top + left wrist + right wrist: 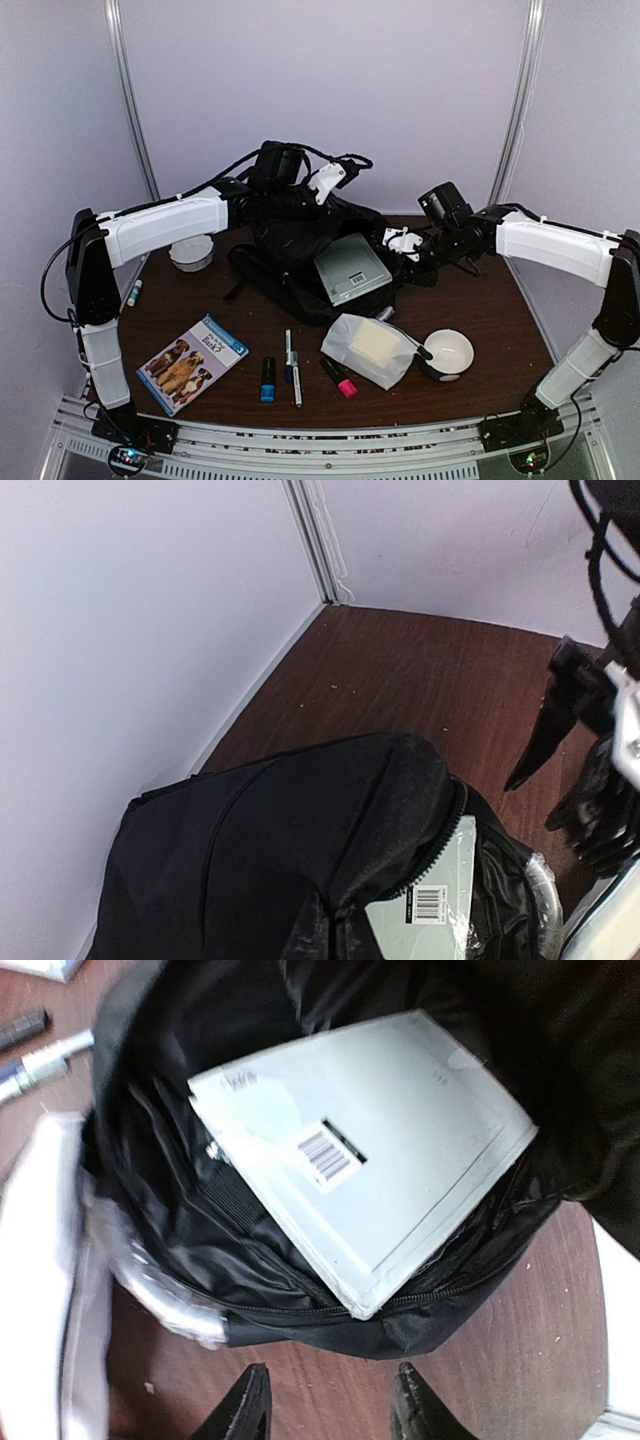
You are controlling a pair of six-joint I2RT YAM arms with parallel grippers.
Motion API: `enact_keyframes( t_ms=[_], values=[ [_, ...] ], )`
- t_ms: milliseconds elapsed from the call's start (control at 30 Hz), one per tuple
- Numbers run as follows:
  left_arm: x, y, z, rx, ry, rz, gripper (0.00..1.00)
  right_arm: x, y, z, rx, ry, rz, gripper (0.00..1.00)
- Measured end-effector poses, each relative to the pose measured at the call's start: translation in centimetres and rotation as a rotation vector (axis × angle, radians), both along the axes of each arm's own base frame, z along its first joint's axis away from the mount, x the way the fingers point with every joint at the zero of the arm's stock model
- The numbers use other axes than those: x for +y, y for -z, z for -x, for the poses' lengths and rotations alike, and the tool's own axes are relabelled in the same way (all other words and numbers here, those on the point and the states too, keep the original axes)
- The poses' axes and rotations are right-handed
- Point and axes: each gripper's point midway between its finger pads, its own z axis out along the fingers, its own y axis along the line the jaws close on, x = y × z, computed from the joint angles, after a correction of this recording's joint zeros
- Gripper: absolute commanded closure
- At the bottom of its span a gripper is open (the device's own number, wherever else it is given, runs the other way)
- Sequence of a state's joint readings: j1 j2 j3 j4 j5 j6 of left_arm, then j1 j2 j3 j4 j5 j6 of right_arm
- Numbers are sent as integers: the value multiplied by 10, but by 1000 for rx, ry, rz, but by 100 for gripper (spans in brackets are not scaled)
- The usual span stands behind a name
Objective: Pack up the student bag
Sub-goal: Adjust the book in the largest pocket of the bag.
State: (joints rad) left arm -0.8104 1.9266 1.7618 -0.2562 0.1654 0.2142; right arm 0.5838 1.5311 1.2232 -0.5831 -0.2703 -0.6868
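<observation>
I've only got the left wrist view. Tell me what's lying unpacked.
Observer: A dog book lies at the table's front left.
Operator: Keep going.
Observer: A white pouch lies just in front of the bag.
Operator: Now report the other arm.
Observer: The right gripper is open and empty, just outside the bag's mouth.
</observation>
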Motion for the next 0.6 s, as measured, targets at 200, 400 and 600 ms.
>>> enact_keyframes(
  t_ms=[200,400,600],
  values=[
    [-1,-1,2,9,14,7,100,0,29,-17,-18,-21,128,56],
    [-2,-6,4,10,30,17,100,2,42,-35,-55,-6,192,57],
    [-5,-2,8,26,55,11,100,2,61,-48,-73,-13,261,58]
  ],
)
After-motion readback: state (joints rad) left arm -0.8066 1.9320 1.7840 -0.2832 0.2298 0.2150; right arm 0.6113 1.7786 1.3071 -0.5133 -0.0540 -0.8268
